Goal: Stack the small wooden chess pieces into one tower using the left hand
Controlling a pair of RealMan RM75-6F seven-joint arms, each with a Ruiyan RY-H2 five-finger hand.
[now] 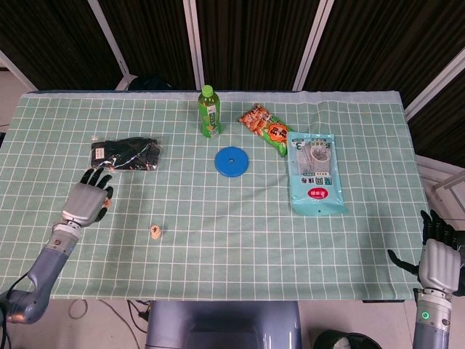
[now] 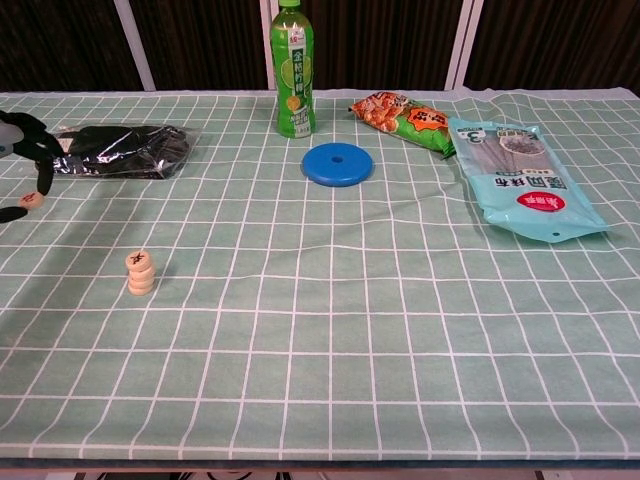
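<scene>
A short tower of small wooden chess pieces (image 1: 155,231) (image 2: 140,272) stands upright near the table's front left. My left hand (image 1: 89,203) (image 2: 22,140) hovers to the left of the tower and a little farther back. It pinches one more wooden chess piece (image 2: 30,200) (image 1: 106,206) at its fingertips. Only part of this hand shows at the chest view's left edge. My right hand (image 1: 438,263) hangs off the table's front right corner, fingers apart and holding nothing.
A black packet (image 1: 125,153) (image 2: 112,150) lies just behind the left hand. Farther back stand a green bottle (image 1: 209,111) (image 2: 293,70), a blue disc (image 1: 231,161) (image 2: 337,164), an orange snack bag (image 1: 266,129) (image 2: 408,118) and a large light-blue pouch (image 1: 314,171) (image 2: 522,180).
</scene>
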